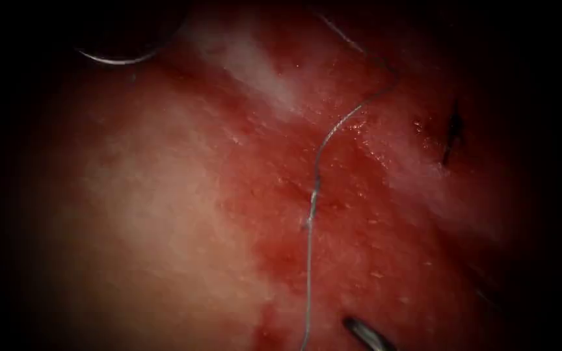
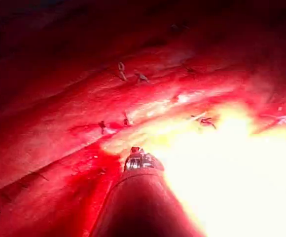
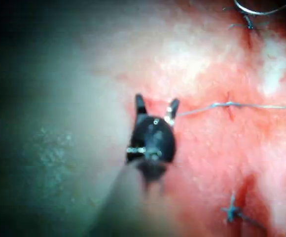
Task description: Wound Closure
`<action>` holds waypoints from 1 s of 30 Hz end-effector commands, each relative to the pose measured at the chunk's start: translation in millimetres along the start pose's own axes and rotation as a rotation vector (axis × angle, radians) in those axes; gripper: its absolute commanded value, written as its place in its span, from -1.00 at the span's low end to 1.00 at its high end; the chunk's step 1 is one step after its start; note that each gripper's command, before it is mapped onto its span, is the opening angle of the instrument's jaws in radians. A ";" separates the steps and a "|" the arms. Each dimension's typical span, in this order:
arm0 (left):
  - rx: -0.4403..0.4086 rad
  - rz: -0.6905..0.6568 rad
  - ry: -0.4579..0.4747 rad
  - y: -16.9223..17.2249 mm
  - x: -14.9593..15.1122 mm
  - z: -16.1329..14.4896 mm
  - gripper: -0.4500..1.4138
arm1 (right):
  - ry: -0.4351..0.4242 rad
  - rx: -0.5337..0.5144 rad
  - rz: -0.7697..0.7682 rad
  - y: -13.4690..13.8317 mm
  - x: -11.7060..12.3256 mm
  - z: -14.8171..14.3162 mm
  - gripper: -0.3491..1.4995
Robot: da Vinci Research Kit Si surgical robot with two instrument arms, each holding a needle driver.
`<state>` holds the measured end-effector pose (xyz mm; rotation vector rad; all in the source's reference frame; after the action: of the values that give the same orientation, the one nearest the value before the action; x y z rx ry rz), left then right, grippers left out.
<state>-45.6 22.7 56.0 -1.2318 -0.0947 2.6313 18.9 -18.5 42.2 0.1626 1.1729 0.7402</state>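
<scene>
The curved needle [image 1: 115, 58] lies at the far upper left of the tissue [image 1: 151, 195], left of the cut, and no tool holds it. Its arc also shows in the right wrist view [image 3: 256, 10]. The thread [image 1: 323, 140] comes down from the upper right and meets the tissue at a small knot [image 1: 311, 207] in the red band. From there it runs on to the bottom edge. My right tool [image 3: 157, 106] stands open and holds nothing, though the thread [image 3: 217, 105] passes against one jaw. Its tip [image 1: 365, 335] shows just right of the thread. My left tool [image 2: 139, 159] hovers over the tissue.
A dark finished stitch [image 1: 451, 130] sits on the right side. Several more stitches with cut ends [image 2: 123, 71] line the closed cut in the left wrist view. Another knot [image 3: 232, 211] lies near the right tool. Red fluid [image 1: 281, 247] wets the middle of the tissue.
</scene>
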 end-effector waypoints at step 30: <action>-0.092 0.145 0.063 16.2 1.2 -2.1 -1.00 | 0.207 0.021 0.072 16.9 2.1 10.9 -1.00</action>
<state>-47.2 6.9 50.9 -1.3998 -0.1219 2.7383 20.5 -1.7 52.9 0.1519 1.3832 0.8287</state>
